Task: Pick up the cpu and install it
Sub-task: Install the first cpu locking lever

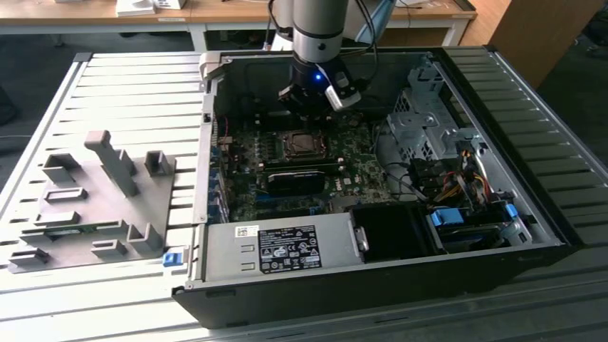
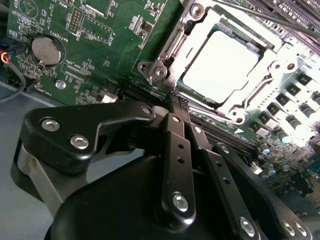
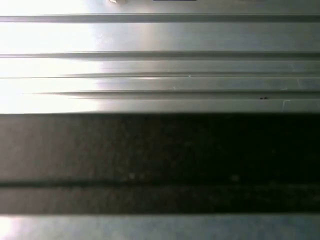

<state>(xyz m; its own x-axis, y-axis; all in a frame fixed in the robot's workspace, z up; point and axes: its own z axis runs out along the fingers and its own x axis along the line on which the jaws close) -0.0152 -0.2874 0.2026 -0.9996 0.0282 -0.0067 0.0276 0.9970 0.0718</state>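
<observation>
In the second wrist view the gripper (image 2: 172, 107) has its black fingers pressed together with nothing between them, just short of the socket (image 2: 220, 65), where the cpu (image 2: 220, 67) lies flat, glaring silver. From the exterior view the arm (image 1: 317, 43) hangs inside the open computer case (image 1: 380, 235), above the motherboard (image 1: 285, 178); beyond, toward the exterior view's left, sits the grey holder plate (image 1: 90, 206).

Arm (image 1: 317, 28) hanging near-vertically, silver-grey wrist section above a black head with a lit blue indicator. Tool (image 1: 306, 107) pointed straight down. In the second wrist view, black linkage fingers (image 2: 179, 150) drawn together, tips meeting, nothing gripped between them.
</observation>
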